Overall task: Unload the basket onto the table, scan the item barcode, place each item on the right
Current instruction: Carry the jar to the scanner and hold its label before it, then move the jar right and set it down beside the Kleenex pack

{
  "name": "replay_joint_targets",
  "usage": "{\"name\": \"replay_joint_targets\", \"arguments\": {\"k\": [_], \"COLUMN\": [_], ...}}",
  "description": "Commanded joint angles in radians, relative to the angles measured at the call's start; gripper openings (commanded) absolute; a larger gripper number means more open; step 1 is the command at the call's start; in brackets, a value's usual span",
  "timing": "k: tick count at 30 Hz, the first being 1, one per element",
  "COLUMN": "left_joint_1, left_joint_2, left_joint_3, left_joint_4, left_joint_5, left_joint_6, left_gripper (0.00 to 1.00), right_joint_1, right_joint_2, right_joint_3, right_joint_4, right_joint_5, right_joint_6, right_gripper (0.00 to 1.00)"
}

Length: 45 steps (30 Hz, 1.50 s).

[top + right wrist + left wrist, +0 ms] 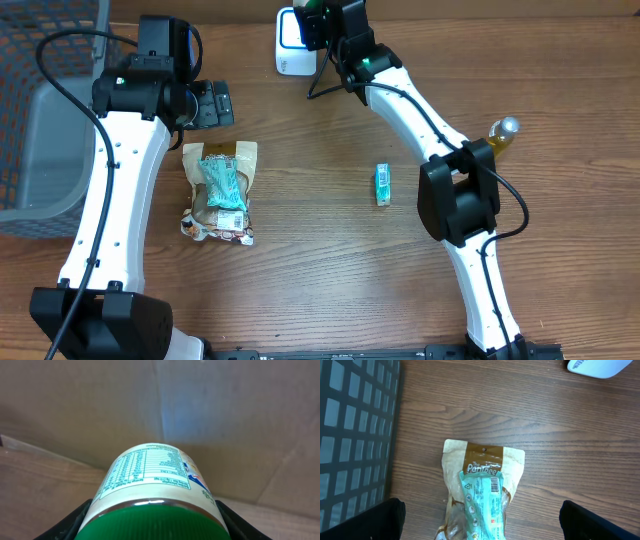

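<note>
Green-lidded jar between right fingers

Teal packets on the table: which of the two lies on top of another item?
The larger teal packet on the left side: it rests on the brown bag. The smaller teal packet lies alone on the bare wood.
</note>
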Motion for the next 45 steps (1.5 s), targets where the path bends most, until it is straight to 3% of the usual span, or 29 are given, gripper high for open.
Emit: {"name": "replay_joint_targets", "arguments": {"k": [1,18,24,31,36,45], "left_joint_1": [-0.007,-0.007,-0.007,-0.007,-0.007,-0.007], "left_joint_2": [-0.003,-0.003,-0.003,-0.003,-0.003,-0.003], "left_joint_3": [0.019,0.019,0.019,0.019,0.019,0.019], "left_joint_4": [0.004,0.004,0.004,0.004,0.004,0.004], "left_joint_5": [-0.009,-0.009,-0.009,-0.009,-0.009,-0.009], "left_joint_6": [0.019,0.019,0.019,0.019,0.019,0.019], "left_gripper": [0.99,1.0,1.0,1.0,0.99,1.0], "right_joint_1": [0.002,0.006,0.006,0.005,0.005,-0.034], "right_joint_2": [0.013,0.143,0.143,0.053,-0.114,-0.383], "right_joint_3": [0.008,0.008,0.008,0.008,0.008,0.008], "right_joint_4": [0.073,0.225,0.24,0.248,0.013,-0.866], "right_joint_5": [0.026,0.023,0.023,0.023,0.023,0.023], "right_joint_6": [-0.048,-0.047,-0.048,-0.048,-0.035,0.117], "right_gripper": [0.15,0.16,0.2,0.17,0.16,0.14]}}
